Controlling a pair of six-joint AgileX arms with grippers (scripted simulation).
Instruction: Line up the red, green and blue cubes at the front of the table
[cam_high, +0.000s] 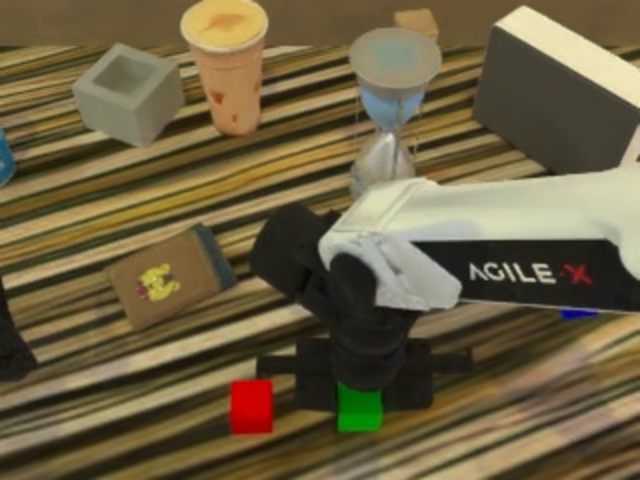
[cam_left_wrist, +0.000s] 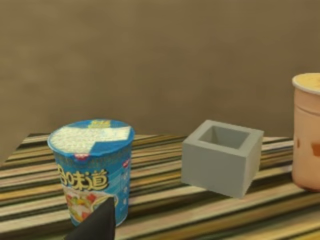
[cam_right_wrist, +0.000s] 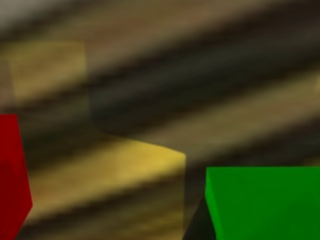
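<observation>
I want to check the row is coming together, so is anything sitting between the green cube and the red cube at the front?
Nothing visible does. The green cube sits under the right end effector, and only bare striped table lies between it and the red cube; the right wrist view shows that same open gap.

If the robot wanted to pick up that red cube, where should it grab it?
Probably from straight above, pinching two opposite flat sides of the red cube. It sits flat on the table with open space around it, apart from the green cube under the right hand.
</observation>
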